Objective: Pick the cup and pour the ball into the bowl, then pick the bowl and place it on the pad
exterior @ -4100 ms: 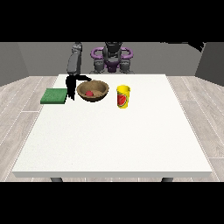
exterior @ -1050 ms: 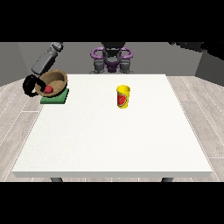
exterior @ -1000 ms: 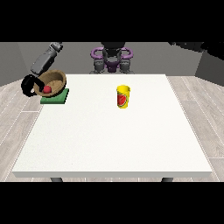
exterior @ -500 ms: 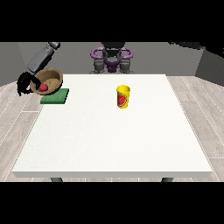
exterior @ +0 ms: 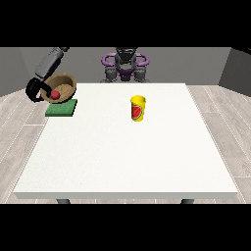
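Observation:
A brown wooden bowl (exterior: 63,85) hangs tilted just above the green pad (exterior: 62,109) near the table's far left corner. A red ball (exterior: 56,93) lies inside it. The black hand at the view's left (exterior: 35,90) has its fingers curled round the bowl's left rim, out past the table's edge. The yellow cup (exterior: 138,108) with a red mark stands upright on the table's far middle, well right of the bowl. No hand shows at the view's right.
The white table (exterior: 127,157) spreads wide towards the camera. The robot's torso (exterior: 125,63) stands behind the far edge. Grey wooden floor surrounds the table.
The bowl left the table right of the pad and rose over the pad's left side. In the last half second the hand and bowl shifted back a little to the right.

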You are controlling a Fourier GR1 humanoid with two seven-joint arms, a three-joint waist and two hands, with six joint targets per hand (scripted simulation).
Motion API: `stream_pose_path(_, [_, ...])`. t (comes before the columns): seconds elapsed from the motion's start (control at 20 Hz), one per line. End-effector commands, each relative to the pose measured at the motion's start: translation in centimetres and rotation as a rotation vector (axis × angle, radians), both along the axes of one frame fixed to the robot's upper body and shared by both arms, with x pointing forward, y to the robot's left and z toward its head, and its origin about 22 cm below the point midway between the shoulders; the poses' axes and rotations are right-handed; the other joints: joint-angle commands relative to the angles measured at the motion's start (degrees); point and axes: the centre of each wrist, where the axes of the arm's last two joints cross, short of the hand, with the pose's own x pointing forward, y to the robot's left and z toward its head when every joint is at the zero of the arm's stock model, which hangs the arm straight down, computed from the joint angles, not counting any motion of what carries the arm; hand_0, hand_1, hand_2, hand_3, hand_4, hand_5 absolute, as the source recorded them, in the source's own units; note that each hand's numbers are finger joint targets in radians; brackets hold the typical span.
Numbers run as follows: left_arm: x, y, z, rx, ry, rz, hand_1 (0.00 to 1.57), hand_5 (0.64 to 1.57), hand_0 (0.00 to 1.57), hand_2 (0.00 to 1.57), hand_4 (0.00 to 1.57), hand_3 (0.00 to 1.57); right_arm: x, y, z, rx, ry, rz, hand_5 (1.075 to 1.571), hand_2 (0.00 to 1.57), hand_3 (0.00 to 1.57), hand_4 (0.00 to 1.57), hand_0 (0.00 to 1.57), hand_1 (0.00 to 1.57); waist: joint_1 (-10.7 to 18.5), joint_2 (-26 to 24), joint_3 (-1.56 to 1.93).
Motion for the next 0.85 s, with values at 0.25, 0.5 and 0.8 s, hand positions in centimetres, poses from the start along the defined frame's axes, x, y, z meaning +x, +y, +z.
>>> stream_pose_path(0.25, [-0.4, 1.9, 2.4, -0.002, -0.003, 0.018, 0.0, 1.54, 0.0, 0.0, 0.65, 0.0, 0.3, -2.2, 4.2, 0.056, 0.037, -0.091, 1.535, 0.3, 0.52, 0.0, 0.67, 0.67, -1.11, 1.46, -0.01])
stream_pose_path(0.5, [1.1, -3.0, -0.2, -0.048, -0.001, -0.108, 0.0, 1.557, 0.0, 0.0, 0.87, 0.0, -0.8, -3.0, 3.0, 0.078, 0.082, -0.158, 1.484, 0.0, 0.0, 0.0, 0.0, 0.0, 1.38, -3.31, 0.15])
stream_pose_path(0.8, [2.4, -3.4, -6.1, -0.096, 0.316, -0.062, 0.0, 1.57, 0.0, 0.0, 0.98, 0.0, 3.7, 1.4, 5.3, 0.076, 0.05, 0.051, 1.219, 0.0, 0.0, 0.7, 0.0, 0.0, -3.1, -22.03, -0.27])
